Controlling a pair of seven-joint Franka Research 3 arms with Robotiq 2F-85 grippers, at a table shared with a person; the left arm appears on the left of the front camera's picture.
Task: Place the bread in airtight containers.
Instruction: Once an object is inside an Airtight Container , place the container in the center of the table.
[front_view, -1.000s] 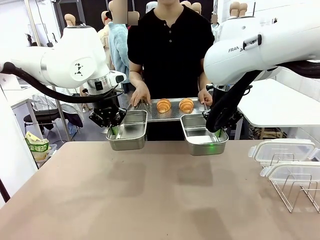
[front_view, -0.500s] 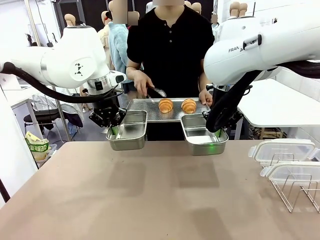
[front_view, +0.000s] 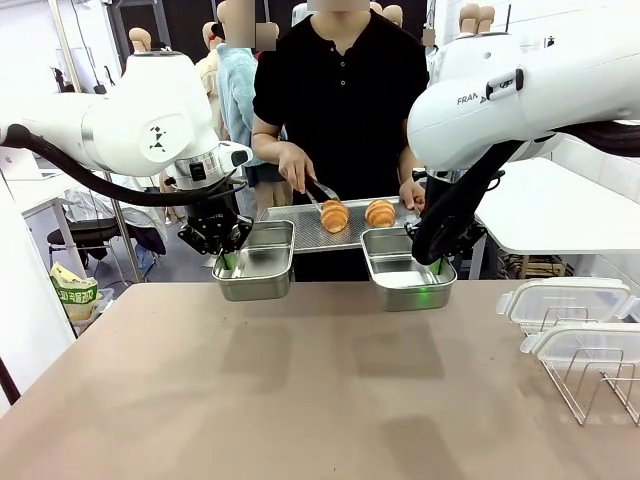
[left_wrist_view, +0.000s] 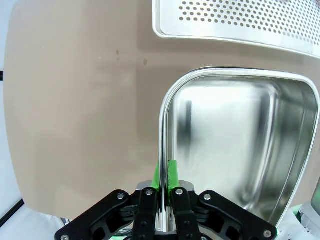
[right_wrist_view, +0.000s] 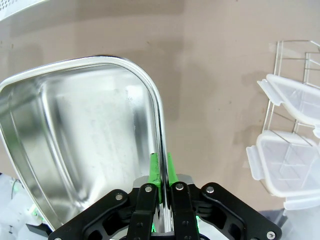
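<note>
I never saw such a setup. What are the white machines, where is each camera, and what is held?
Two robot arms work at a table. The wide picture looks from between them toward a person; the other two come from wrist cameras looking along the fingers. The left gripper is shut on the rim of one empty tin, the right gripper on another tin, both above the table. The person holds a tray with two croissants and touches one with tongs. Lids rest on a wire rack.
</note>
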